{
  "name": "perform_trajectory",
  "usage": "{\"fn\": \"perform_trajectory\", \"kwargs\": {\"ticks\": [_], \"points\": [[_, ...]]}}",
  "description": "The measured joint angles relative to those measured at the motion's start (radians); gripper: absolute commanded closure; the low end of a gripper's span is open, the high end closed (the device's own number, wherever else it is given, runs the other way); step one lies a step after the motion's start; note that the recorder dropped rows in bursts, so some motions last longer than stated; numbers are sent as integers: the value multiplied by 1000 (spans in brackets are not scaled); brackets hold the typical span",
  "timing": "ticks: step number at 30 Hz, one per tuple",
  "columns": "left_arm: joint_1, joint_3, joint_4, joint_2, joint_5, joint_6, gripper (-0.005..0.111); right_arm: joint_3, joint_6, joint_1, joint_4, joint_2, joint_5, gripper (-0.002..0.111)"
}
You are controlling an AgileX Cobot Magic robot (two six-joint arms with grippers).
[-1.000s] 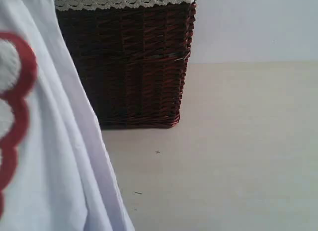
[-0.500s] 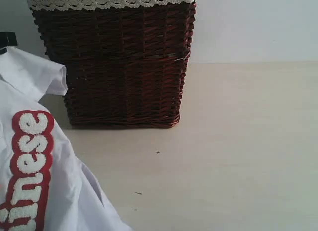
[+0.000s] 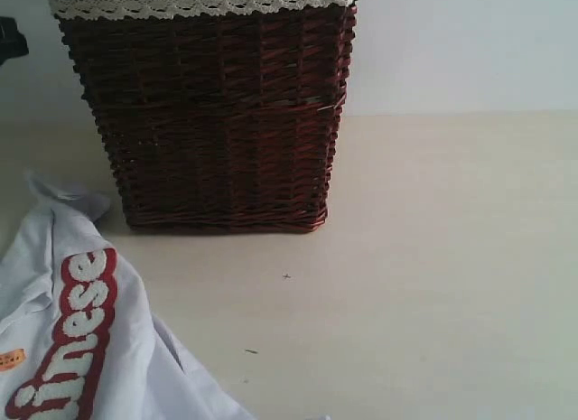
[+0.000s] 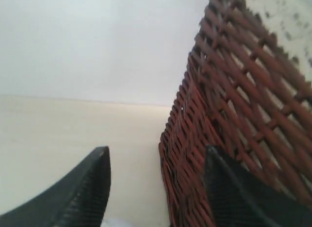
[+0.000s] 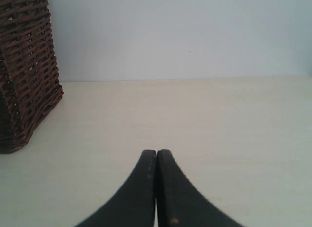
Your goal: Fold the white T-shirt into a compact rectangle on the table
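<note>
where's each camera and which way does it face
Exterior view: low by the table, facing basket and white T-shirt; an unclear black part at left edge.
Left wrist view: left arm, past the open left gripper at the basket's wall.
Right wrist view: right arm, over the shut right gripper across the table.
All share basket, table.
</note>
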Motion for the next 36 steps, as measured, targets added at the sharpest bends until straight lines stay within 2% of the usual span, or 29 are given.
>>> {"fn": "perform_trajectory", "kwargs": {"ticks": [3, 5, 6, 10, 13, 15, 17, 21, 23, 26, 29, 31, 34, 36], "points": [[5, 0, 0, -47, 49, 14, 52, 0, 0, 0, 0, 0, 0, 108], [26, 5, 0, -70, 26, 1, 53, 0, 0, 0, 0, 0, 0, 108], [36, 13, 0, -76, -13, -14, 55, 0, 0, 0, 0, 0, 0, 108], [49, 73, -4, -55, -242, -79, 75, 0, 0, 0, 0, 0, 0, 108], [11, 123, -1, -16, -451, -77, 67, 0, 0, 0, 0, 0, 0, 108], [-30, 171, -1, -1, -533, -37, 61, 0, 0, 0, 0, 0, 0, 108], [-78, 231, 0, 5, -538, 22, 60, 0, 0, 0, 0, 0, 0, 108], [-193, 310, 8, 8, -450, 136, 61, 0, 0, 0, 0, 0, 0, 108], [-276, 317, 8, 6, -341, 164, 61, 0, 0, 0, 0, 0, 0, 108], [-386, 324, 10, -1, -9, 177, 61, 0, 0, 0, 0, 0, 0, 108], [-437, 331, -15, -1, 283, 185, 61, 0, 0, 0, 0, 0, 0, 108], [-440, 329, -148, -1, 430, 285, 61, 0, 0, 0, 0, 0, 0, 108], [-442, 272, -438, 10, 713, 582, 61, 0, 0, 0, 0, 0, 0, 108], [-438, 185, -653, 25, 894, 823, 61, 0, 0, 0, 0, 0, 0, 108]]}}
